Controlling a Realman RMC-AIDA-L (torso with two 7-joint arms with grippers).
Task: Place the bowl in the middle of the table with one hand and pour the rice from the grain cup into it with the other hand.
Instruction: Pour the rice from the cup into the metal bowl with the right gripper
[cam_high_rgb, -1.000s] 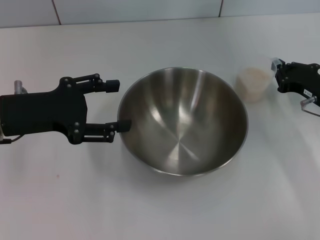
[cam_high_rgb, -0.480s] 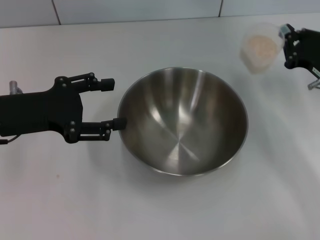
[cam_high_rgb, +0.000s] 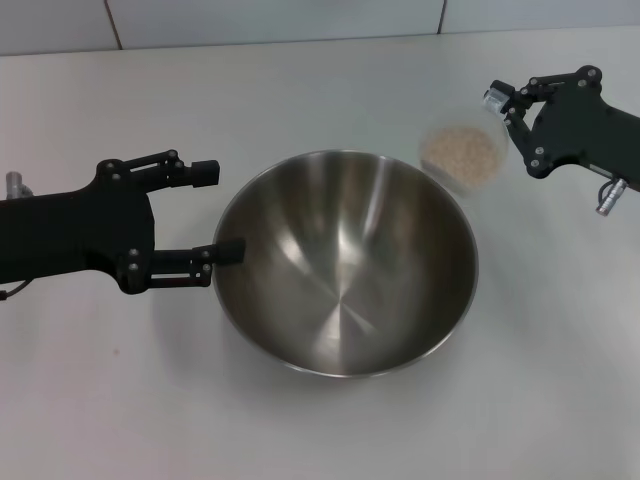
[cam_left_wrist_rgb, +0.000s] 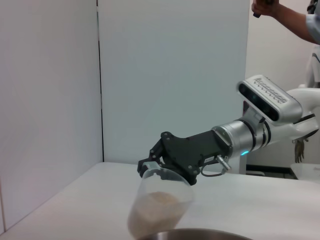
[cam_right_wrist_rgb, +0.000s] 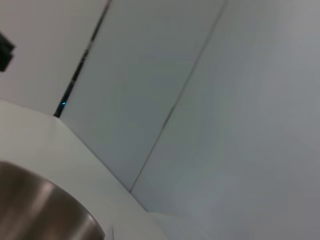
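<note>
The large steel bowl (cam_high_rgb: 345, 262) sits on the white table (cam_high_rgb: 300, 90) near its middle. My left gripper (cam_high_rgb: 218, 212) is open at the bowl's left side, its nearer fingertip (cam_high_rgb: 232, 250) above the rim. My right gripper (cam_high_rgb: 503, 118) is shut on the clear grain cup (cam_high_rgb: 460, 155), about half full of rice (cam_high_rgb: 458, 150). It holds the cup in the air just beyond the bowl's far right rim. The left wrist view shows the cup (cam_left_wrist_rgb: 160, 205) tilted in the right gripper (cam_left_wrist_rgb: 155, 167) above the bowl's rim (cam_left_wrist_rgb: 195, 234). No rice lies in the bowl.
A pale wall (cam_high_rgb: 300, 20) runs along the table's far edge. In the right wrist view only the bowl's rim (cam_right_wrist_rgb: 45, 210), the table, wall panels and a black gripper fingertip at the left edge show. A person's arm (cam_left_wrist_rgb: 295, 20) is in the background of the left wrist view.
My right gripper lifted the cup off the table and carried it left to the bowl's far right rim. The bowl and my left gripper shifted slightly left and toward me.
</note>
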